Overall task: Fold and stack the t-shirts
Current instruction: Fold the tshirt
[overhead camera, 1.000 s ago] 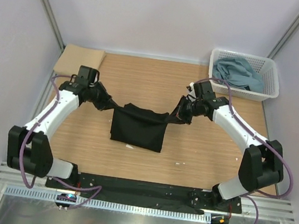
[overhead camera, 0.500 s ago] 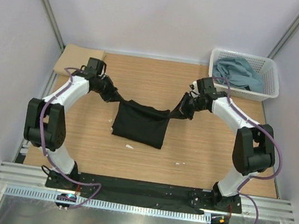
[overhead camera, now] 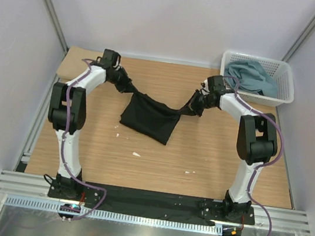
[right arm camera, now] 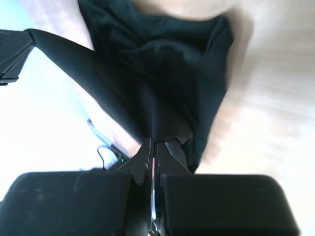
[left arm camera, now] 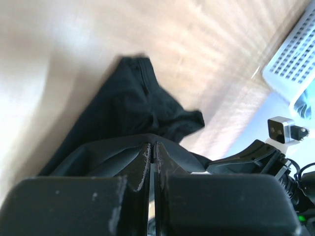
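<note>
The black t-shirt (overhead camera: 148, 118) hangs stretched between my two grippers over the middle of the table, its lower part trailing on the wood. My left gripper (overhead camera: 131, 87) is shut on the shirt's left upper corner; in the left wrist view (left arm camera: 153, 145) the cloth (left arm camera: 133, 105) drapes away from the closed jaws. My right gripper (overhead camera: 190, 108) is shut on the right upper corner; in the right wrist view (right arm camera: 154, 142) the cloth (right arm camera: 162, 69) spreads from the jaws. A tan-beige t-shirt (overhead camera: 74, 61) lies folded at the table's far left corner. A blue-grey t-shirt (overhead camera: 250, 75) lies crumpled in the basket.
A white lattice basket (overhead camera: 285, 87) stands at the far right corner and shows in the left wrist view (left arm camera: 295, 64). Small white specks (overhead camera: 136, 154) lie on the wooden table (overhead camera: 211, 156). Grey walls close in the back and sides.
Both grippers have carried the black shirt toward the far side of the table, arms stretching out. The shirt has slid away from the near edge.
</note>
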